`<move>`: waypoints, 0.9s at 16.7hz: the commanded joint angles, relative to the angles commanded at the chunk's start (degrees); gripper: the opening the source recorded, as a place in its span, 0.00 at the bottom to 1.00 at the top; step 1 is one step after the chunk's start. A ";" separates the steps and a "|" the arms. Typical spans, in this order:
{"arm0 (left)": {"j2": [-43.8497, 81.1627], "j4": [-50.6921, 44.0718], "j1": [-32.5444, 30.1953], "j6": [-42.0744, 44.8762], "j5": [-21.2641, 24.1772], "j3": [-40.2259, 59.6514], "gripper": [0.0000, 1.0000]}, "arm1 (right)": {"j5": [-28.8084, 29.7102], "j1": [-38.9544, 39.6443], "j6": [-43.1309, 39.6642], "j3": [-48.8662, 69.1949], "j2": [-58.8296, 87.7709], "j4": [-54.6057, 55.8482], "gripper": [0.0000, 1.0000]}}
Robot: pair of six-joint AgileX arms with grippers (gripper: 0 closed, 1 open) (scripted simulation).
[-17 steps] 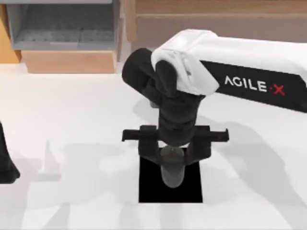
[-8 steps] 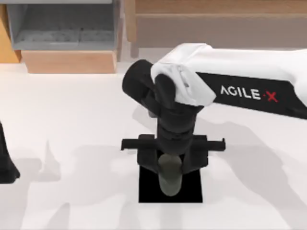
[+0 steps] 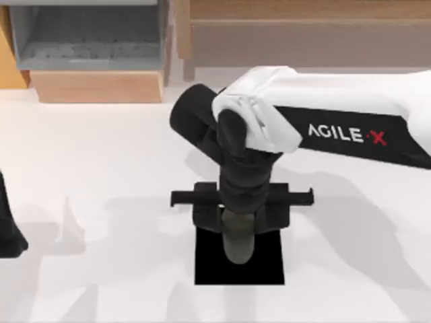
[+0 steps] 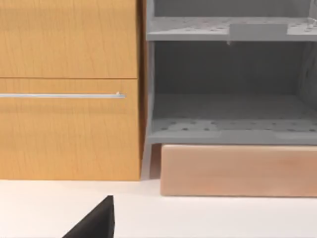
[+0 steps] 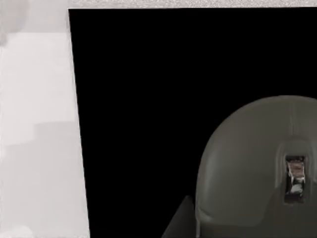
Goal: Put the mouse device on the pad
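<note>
The right end effector grips the mouse device by its flanks over the pad (light, rigid, slick-shelled, I'd judge), near the bench's front edge.

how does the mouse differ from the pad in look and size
Colour: the mouse device is dull grey-olive, while the pad is matte black.
Shape: the mouse device is a rounded, domed oval; the pad is a flat, nearly square rectangle.
Size: the mouse device is much smaller and covers only a middle strip of the pad.
Detail: the right wrist view shows a scroll wheel on the mouse device; the pad is plain.
Both sit beneath the right gripper.
</note>
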 joint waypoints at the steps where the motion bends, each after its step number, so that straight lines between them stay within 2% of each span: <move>1: 0.00 0.00 0.00 0.00 0.00 0.00 1.00 | 0.00 0.00 0.00 0.00 0.00 0.00 0.00; 14: 0.00 0.00 0.00 0.00 0.00 0.00 1.00 | 0.00 0.00 0.00 0.00 0.00 0.00 0.98; 15: 0.00 0.00 0.00 0.00 0.00 0.00 1.00 | 0.00 0.00 0.00 0.00 0.00 0.00 1.00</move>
